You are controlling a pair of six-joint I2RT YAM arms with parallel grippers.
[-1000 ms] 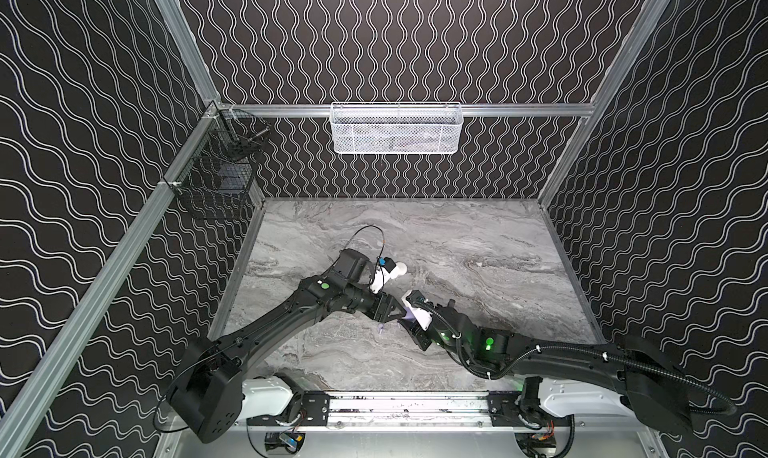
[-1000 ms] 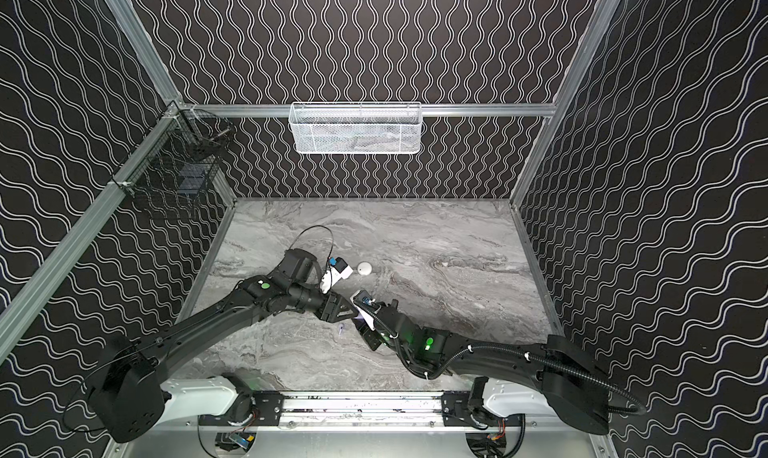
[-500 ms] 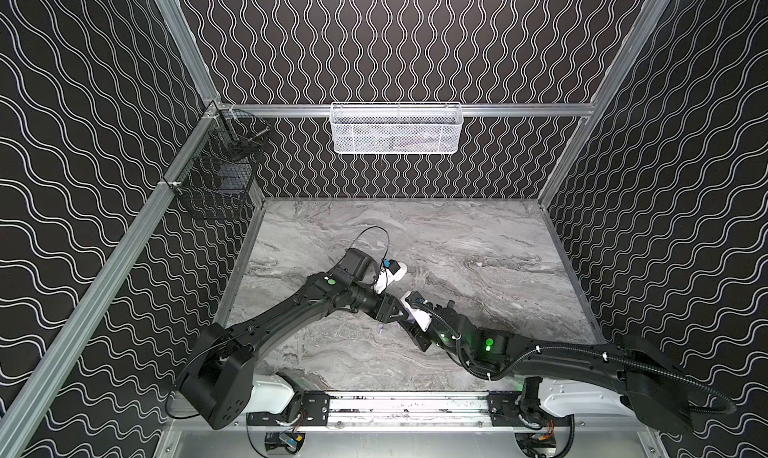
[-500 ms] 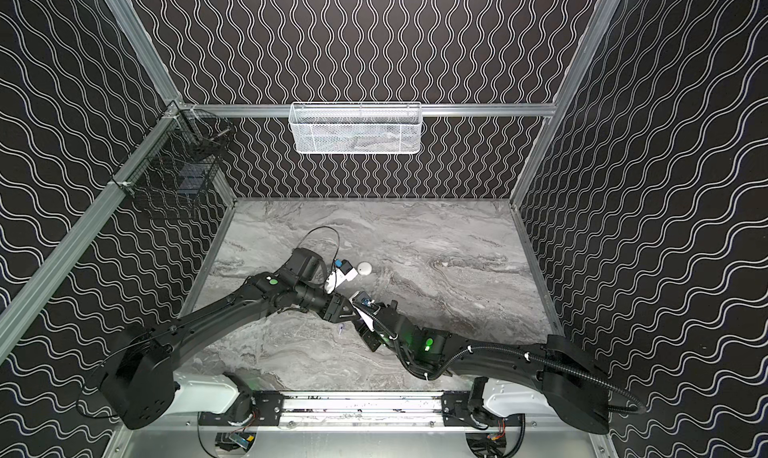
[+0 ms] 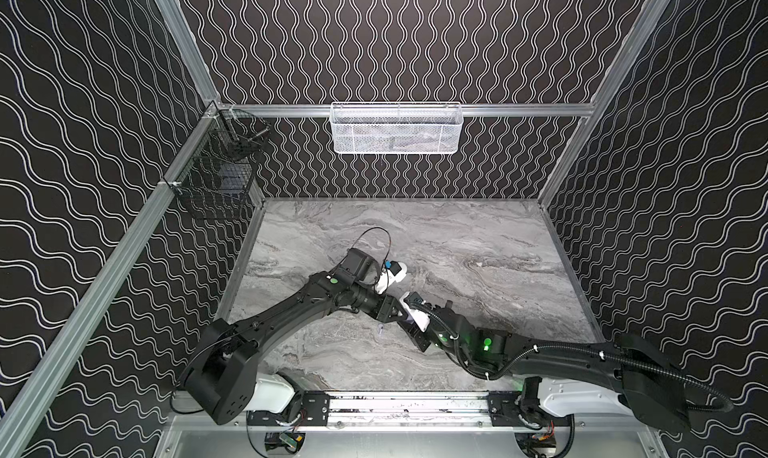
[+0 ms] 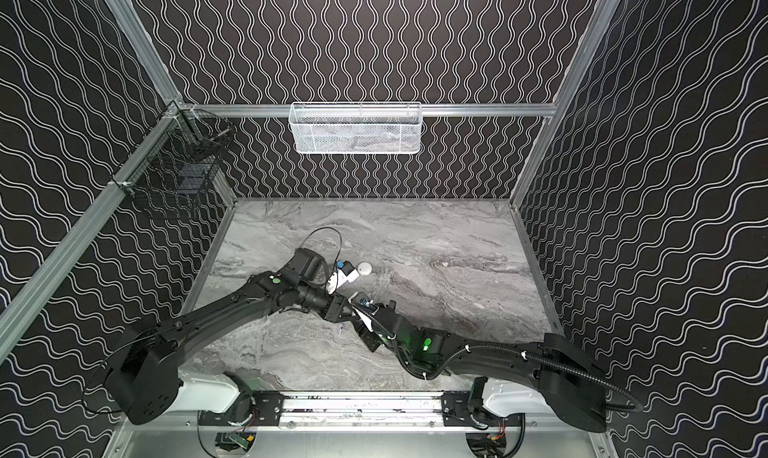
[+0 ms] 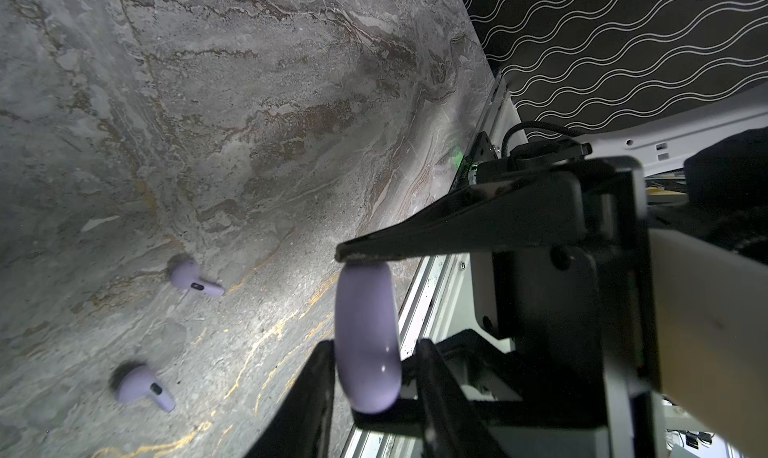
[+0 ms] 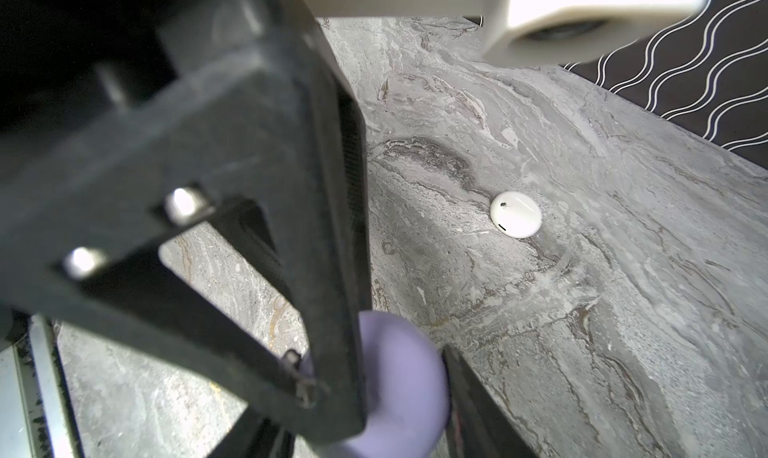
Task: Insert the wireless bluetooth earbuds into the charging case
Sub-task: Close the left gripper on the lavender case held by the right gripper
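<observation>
The right claw (image 7: 361, 335) pinches the smooth lavender charging case (image 8: 399, 393) rim to rim. The left claw (image 7: 374, 347) straddles its flat faces, though I can't tell if it grips. Both black arms stretch low and meet near the front. On the grey marbled worktop (image 7: 249, 102) lie one stemmed lavender earbud (image 7: 193, 278) and another lavender earbud (image 7: 139, 387). One round white case (image 8: 516, 214) sits apart.
</observation>
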